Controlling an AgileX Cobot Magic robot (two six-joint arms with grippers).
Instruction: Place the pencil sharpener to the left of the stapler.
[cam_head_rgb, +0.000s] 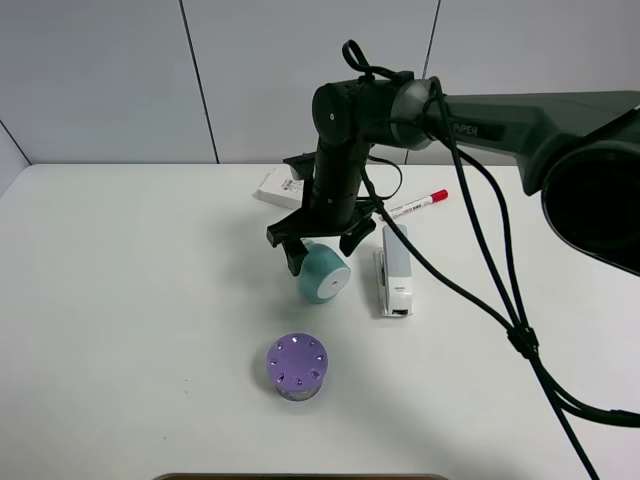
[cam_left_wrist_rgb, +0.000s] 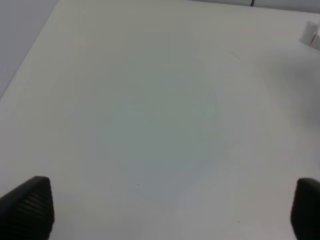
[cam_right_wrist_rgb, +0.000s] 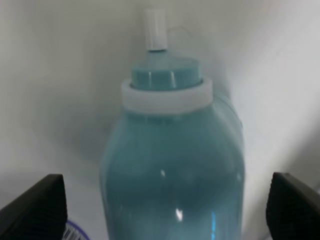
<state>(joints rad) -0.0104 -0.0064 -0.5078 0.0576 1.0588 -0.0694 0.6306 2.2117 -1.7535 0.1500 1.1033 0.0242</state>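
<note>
Purple cylinder (cam_head_rgb: 297, 367) sits closest, lower middle of the frame. Biggest thing is the right arm (cam_head_rgb: 480, 120) coming in from the upper right, its gripper (cam_head_rgb: 322, 243) hanging over the sharpener (cam_head_rgb: 323, 273) w/ fingers spread wide, not touching it afaict. Sharpener's dead center, lying on the table (cam_head_rgb: 130, 300), just left of the stapler (cam_head_rgb: 393, 270). Left gripper (cam_left_wrist_rgb: 170, 207) also wide open, holding nothing, only bare table under it. Marker (cam_head_rgb: 415, 205) above the stapler.

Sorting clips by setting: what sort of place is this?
Probably a robotics lab bench: a plain white table before bare panelled walls, with office items laid out, a stapler, a pencil sharpener and a marker.
</note>
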